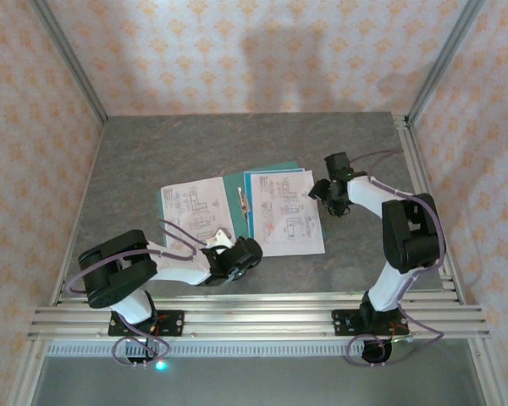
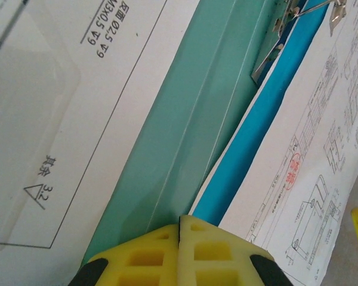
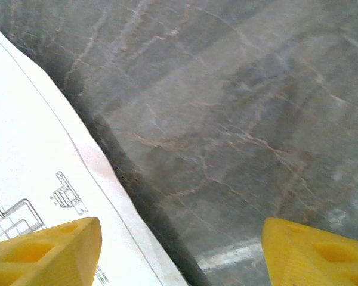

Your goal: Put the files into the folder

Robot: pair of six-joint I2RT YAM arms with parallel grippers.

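Note:
The teal folder (image 1: 234,188) lies open in the middle of the table, its metal clip (image 1: 244,203) at the spine. One printed white sheet (image 1: 195,207) covers its left half and another (image 1: 288,216) lies on the right half, over a brighter blue layer (image 2: 268,131). My left gripper (image 1: 241,254) is shut at the folder's near edge, its tips (image 2: 180,223) pointing along the spine of the folder (image 2: 185,119); nothing shows between them. My right gripper (image 1: 326,196) is open at the right sheet's outer edge. One finger (image 3: 48,250) is over the sheet (image 3: 30,161), the other over bare table.
The grey marbled table (image 1: 152,144) is walled by patterned panels on three sides. Aluminium rails (image 1: 254,317) run along the near edge and a rail (image 1: 416,169) runs down the right side, close behind the right arm.

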